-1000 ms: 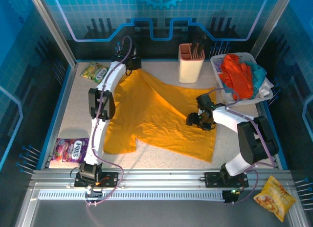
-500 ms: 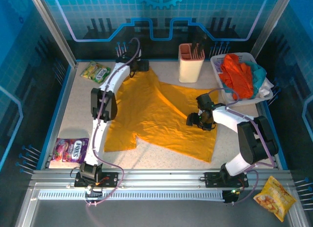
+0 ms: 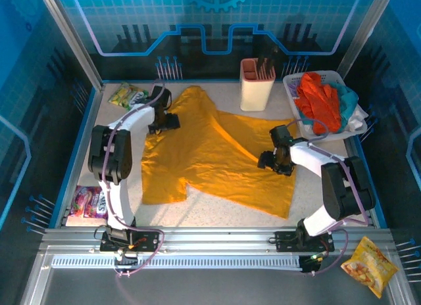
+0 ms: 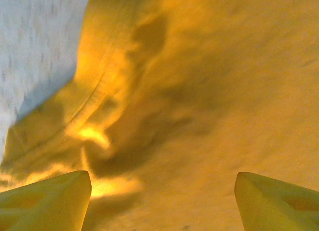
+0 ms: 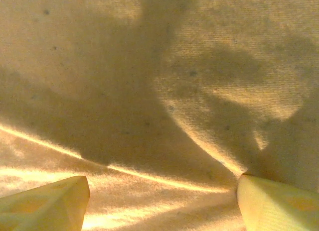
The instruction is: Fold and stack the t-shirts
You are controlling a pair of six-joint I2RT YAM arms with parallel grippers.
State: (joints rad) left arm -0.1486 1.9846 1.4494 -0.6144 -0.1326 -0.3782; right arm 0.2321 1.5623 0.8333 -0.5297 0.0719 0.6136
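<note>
Mustard-yellow t-shirt (image 3: 210,154) lying open and rumpled across the middle of a speckled table (image 3: 223,210), one short sleeve toward the near left, a folded-over flap at the far left corner. Left gripper (image 3: 172,121) low at the far left edge of that tee, jaws spread wide, nothing pinched. From the left wrist: two yellow-lit fingers (image 4: 45,201) far apart at the bottom corners, wrinkled yellow cloth between them, a strip of pale table at upper left. Right gripper (image 3: 266,162) low over the right side of the same tee, likewise spread, nothing gripped. From the right wrist: flat woven yellow cloth with a curved crease between the two fingertips (image 5: 45,203).

At the far right corner, a white basket (image 3: 293,81) with an orange-red t-shirt (image 3: 319,101) on top, teal cloth (image 3: 346,94) and whitish cloth (image 3: 358,117) beside and under it. Just left of the basket, an upright cream holder (image 3: 256,88). Green-yellow snack packet (image 3: 127,94) at the far left, purple packet (image 3: 89,201) at the near left, orange snack bag (image 3: 370,264) beyond the metal rail at the near right.
</note>
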